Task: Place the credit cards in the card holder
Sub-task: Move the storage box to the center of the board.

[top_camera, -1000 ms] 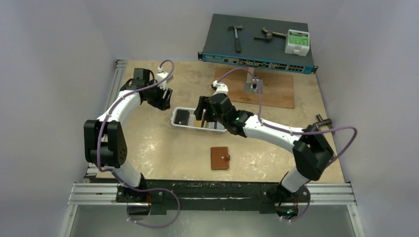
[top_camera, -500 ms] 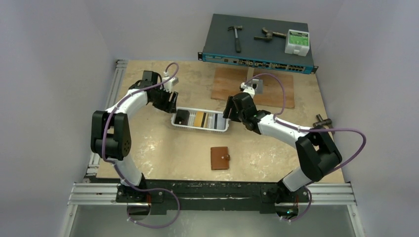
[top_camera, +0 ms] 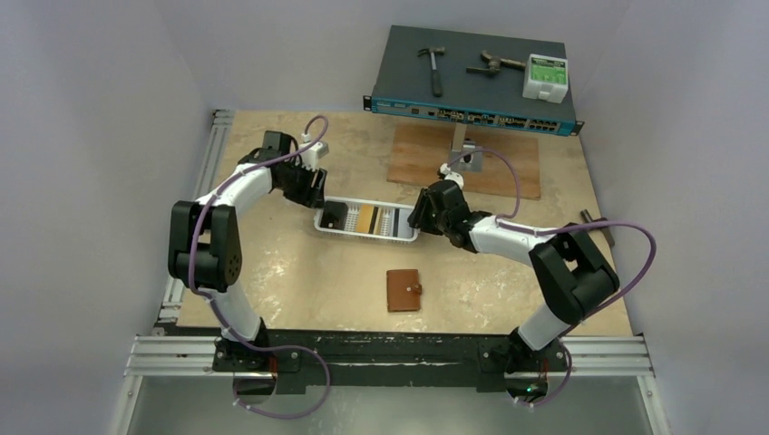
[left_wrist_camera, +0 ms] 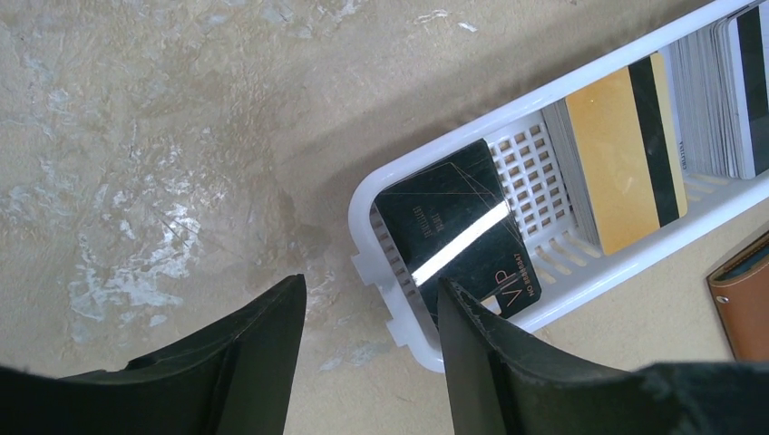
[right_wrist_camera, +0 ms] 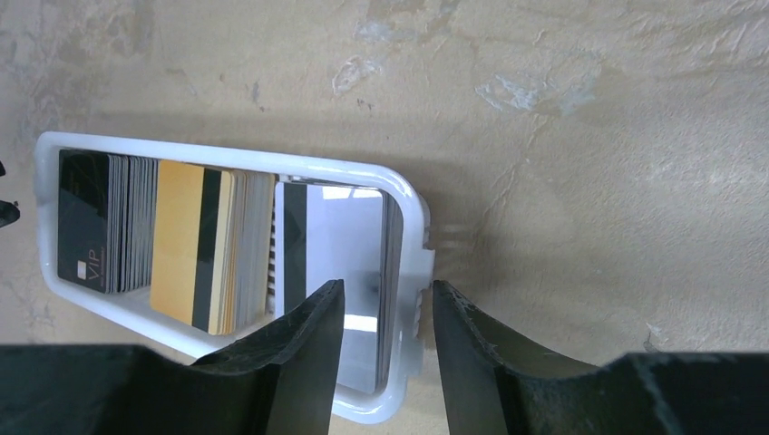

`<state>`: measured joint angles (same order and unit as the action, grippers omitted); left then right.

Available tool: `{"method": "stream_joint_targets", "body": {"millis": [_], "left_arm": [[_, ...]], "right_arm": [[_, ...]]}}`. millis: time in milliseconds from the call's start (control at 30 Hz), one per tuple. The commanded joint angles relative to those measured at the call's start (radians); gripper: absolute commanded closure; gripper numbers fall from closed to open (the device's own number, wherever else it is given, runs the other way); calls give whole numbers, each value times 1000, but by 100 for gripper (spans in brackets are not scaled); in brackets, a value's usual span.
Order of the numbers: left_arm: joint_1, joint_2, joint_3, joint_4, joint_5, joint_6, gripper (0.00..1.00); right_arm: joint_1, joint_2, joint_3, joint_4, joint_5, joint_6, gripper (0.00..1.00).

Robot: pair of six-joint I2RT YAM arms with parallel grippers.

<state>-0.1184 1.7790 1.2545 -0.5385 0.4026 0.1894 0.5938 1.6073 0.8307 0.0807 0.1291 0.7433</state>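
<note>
Lettering "VIP" marks black card [left_wrist_camera: 458, 240] in white tray [left_wrist_camera: 367, 204]; left end effector [left_wrist_camera: 372, 299] and right end effector [right_wrist_camera: 388, 299] gape partly, gripping nothing.

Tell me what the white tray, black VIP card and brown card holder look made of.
White tray: moulded plastic, semi-gloss; perforated grid floor, rounded rim.
Black VIP card: thin plastic, glossy; a bright reflective stripe runs across it.
Card holder: leather or imitation, matte; even tan-brown surface with no glare, too small to see grain.
</note>
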Motion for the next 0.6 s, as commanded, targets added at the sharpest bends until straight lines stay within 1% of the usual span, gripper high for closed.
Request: {"method": "stream_joint_targets", "body": {"millis": [0, 167, 300, 333, 467, 567], "left_arm": [[-13, -14, -9, 31, 39, -1, 46], [-34, -22, -22, 27, 33, 20, 47], [-38, -27, -25, 24, 30, 29, 48], [-39, -28, -26, 21, 31, 30, 48], [-46, -35, -34, 7, 37, 42, 50], [-55, -50, -50, -1, 41, 51, 50]], "right_arm": [[-2, -12, -23, 49, -21, 24, 60], [-1, -39, -41, 45, -11, 21, 60], [-1, -34, -36, 45, -12, 24, 68], [-1, -29, -33, 46, -16, 26, 70], [-1, -16, -36, 46, -15, 41, 86], [-1, -32, -58, 37, -2, 45, 94]]}}
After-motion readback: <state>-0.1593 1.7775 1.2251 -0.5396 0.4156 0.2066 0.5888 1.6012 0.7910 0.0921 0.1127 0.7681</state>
